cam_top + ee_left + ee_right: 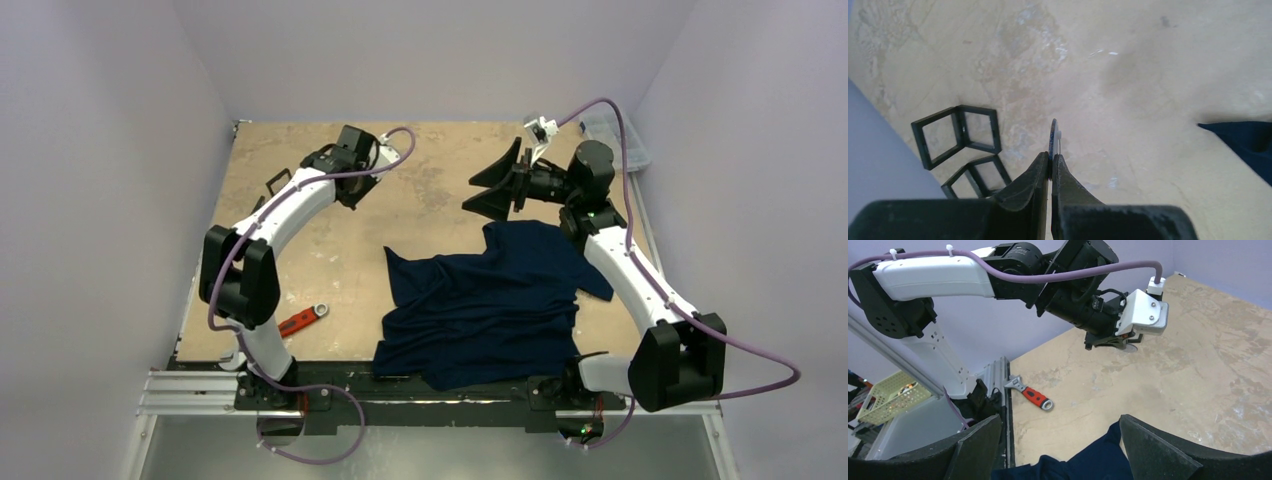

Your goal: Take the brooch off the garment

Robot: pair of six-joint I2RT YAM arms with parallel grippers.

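**Holding the brooch (1053, 135) well away from the T-shirt (490, 305)**

From above, the navy T-shirt lies crumpled on the near right part of the worktop (440, 160). The left fingers (352, 190) hang over the far middle, well apart from the shirt; their grip cannot be judged from here. The right fingers (497, 170) are spread wide in the air beyond the shirt's far edge, holding nothing. A red-handled wrench (302, 320) lies near the left arm's base. What looks like a clear plastic box (615, 135) sits at the far right corner; its contents cannot be made out.

The left wrist camera shows the left fingers (1045, 172) pressed together on the brooch, a thin dark disc seen edge-on with a small white piece, above bare worktop. A corner of the shirt (1243, 145) shows at the right. Black open frames (958, 137) lie by the left wall.

The right wrist camera shows the right fingers (1148, 450) wide apart, with the shirt (1083, 465) low between them. The wrench (1030, 396) lies beside the rail. Off the worktop, a pale yellow-green basket (890, 395) holds a few small items, too small to identify.
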